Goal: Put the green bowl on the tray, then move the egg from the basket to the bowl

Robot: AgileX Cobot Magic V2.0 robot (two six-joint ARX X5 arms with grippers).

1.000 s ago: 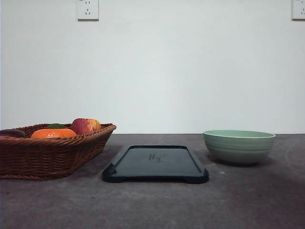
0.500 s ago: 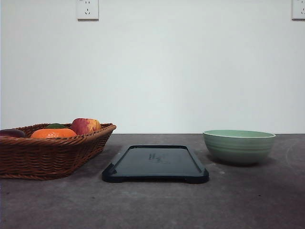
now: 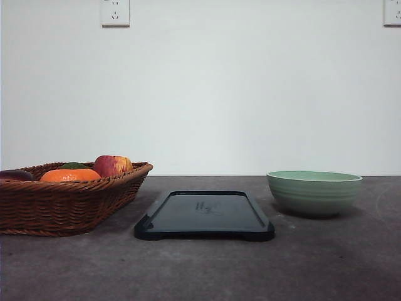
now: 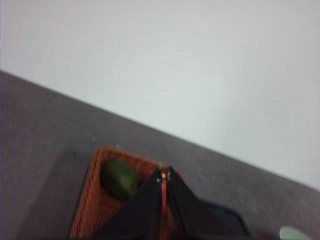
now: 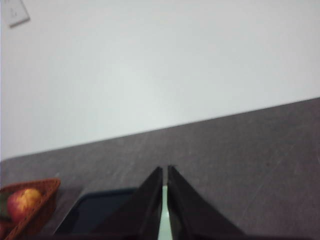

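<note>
While both fingers sets closed: green bowl [image 3: 314,192] upright, tray [image 3: 204,215] long axis receding from camera.

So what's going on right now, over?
Left gripper shut, right gripper shut, both empty. Green bowl on the table right of the tray, not on it. Egg not made out in basket. Nothing blocking.
</note>
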